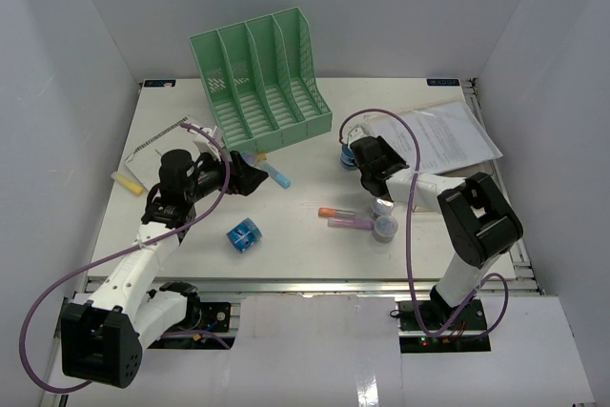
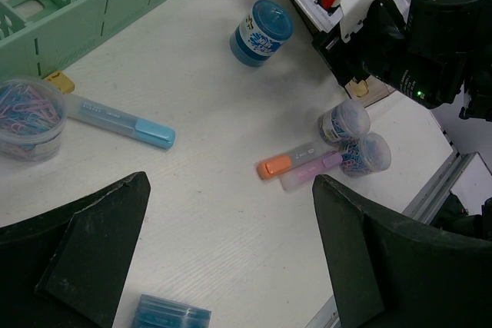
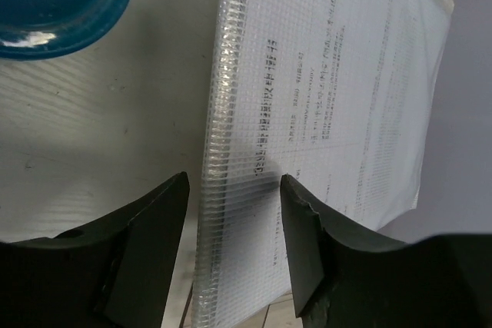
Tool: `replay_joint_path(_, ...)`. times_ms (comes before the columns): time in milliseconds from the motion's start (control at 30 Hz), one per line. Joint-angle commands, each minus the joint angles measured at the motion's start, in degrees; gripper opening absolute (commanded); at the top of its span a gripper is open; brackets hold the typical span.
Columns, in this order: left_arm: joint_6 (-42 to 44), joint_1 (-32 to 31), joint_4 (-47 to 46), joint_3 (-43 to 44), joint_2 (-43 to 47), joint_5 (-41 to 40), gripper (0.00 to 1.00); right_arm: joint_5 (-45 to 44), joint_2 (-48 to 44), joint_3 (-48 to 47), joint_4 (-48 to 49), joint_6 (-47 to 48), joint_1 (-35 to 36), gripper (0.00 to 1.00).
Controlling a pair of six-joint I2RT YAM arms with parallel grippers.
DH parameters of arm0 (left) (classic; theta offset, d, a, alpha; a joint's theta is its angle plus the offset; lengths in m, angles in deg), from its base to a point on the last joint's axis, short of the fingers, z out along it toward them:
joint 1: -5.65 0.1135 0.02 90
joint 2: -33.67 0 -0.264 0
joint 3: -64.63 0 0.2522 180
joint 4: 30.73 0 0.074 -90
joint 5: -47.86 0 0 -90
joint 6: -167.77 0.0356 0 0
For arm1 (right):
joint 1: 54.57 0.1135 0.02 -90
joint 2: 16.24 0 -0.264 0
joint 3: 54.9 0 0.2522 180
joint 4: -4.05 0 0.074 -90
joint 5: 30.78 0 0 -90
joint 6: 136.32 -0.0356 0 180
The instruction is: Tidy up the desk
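We saw the desk (image 1: 315, 247) as a wide white rectangle. Its long axis ran from the left edge to the right edge, parallel to the metal rail (image 1: 315, 283) at its near edge, and the short sides pointed away towards the far wall.

The left pincer (image 1: 254, 177) hung above the left half of the desk, released. Its fingers (image 2: 92, 243) stood wide apart and nothing was between them. Just beside it were a tub of coloured paper clips (image 2: 27, 117) and a blue highlighter (image 2: 123, 122) that lay flat. A small blue jar (image 1: 243, 234) lay closer to the near edge.

The right pincer (image 3: 234, 186) was half open and closing, near the far right corner. The edge of a mesh sleeve with printed sheets (image 3: 323, 97) showed between its spread fingers; we could not tell if they touched it. A round blue container (image 2: 261, 32) stood just beside that edge.

A green file rack (image 1: 262, 78) stood upright at the far edge, with its slots open upward. Towards the near right part, an orange highlighter (image 2: 288, 163) and a pink one (image 2: 311, 171) lay side by side, touching. Two small jars of clips (image 2: 355, 140) were just beside them.
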Motion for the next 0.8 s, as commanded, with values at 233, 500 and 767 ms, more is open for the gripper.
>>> replay_joint_path(233,0.78,0.08,-0.57,1.96,1.16,0.42,0.98,-0.03,-1.86,-2.79,0.57,-2.69,-1.52,0.38)
replay_joint_path(500,0.82,0.08,-0.71,1.96,1.6,0.56,0.98,9.1,-8.71,-6.47,-7.85,-5.93,-4.5,0.1)
replay_joint_path(767,0.7,0.08,-1.01,1.96,1.93,1.12,0.98,21.65,-18.63,-16.0,-13.82,-5.32,-9.88,0.08)
